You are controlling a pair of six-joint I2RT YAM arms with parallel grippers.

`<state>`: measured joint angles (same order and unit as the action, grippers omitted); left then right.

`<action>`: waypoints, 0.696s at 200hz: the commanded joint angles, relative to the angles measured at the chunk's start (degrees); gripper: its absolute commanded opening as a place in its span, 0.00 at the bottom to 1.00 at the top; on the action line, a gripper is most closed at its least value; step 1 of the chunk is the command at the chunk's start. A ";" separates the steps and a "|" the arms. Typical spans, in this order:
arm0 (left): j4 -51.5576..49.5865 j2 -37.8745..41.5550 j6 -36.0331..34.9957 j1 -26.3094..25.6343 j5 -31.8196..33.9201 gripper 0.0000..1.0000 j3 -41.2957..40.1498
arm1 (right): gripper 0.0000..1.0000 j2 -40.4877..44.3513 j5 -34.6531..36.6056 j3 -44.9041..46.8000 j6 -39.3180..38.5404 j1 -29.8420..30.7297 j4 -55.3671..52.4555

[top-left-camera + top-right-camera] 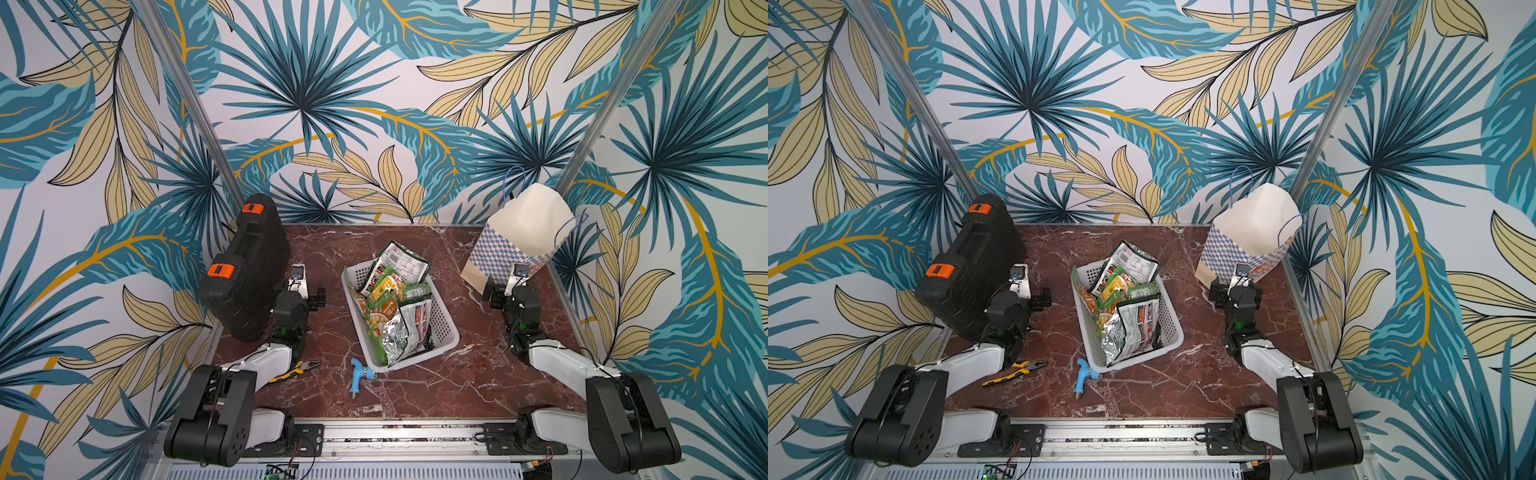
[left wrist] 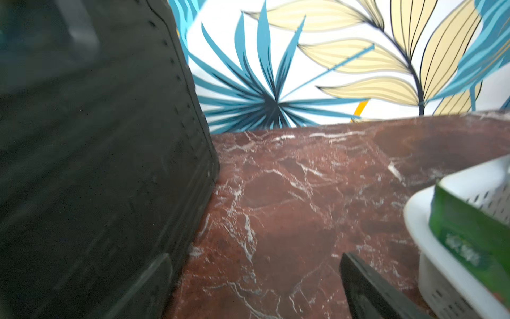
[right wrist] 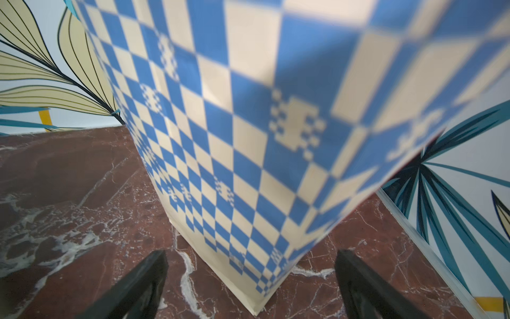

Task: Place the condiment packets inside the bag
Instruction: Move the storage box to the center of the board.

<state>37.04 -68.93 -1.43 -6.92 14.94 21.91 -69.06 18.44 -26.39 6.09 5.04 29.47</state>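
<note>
Several condiment packets, green, yellow and silver-black-red, lie heaped in a white perforated basket at the table's centre, seen in both top views. One green packet shows over the basket rim in the left wrist view. The checkered blue-and-white bag stands at the back right, its cream top facing up. My right gripper is open just in front of the bag's near bottom corner, without touching it. My left gripper is open over bare table between the black case and the basket, holding nothing.
A black tool case with orange latches stands upright at the left, right beside my left gripper. Yellow-handled pliers and a blue tap fitting lie near the front. A metal rail edges the table right of the bag.
</note>
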 commanded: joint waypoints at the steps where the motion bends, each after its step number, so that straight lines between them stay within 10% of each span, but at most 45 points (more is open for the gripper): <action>1: -11.76 7.03 4.65 -0.16 2.71 1.00 0.54 | 1.00 5.69 -1.97 0.16 3.63 0.39 -13.46; 139: -62.91 42.00 34.17 -0.28 -19.19 1.00 15.18 | 1.00 35.10 -16.99 -16.01 19.55 0.37 -66.94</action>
<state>-15.55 -30.85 28.49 -7.05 2.33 34.46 -34.68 6.13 -41.28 22.50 5.23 -24.88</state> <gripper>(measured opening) 0.999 0.996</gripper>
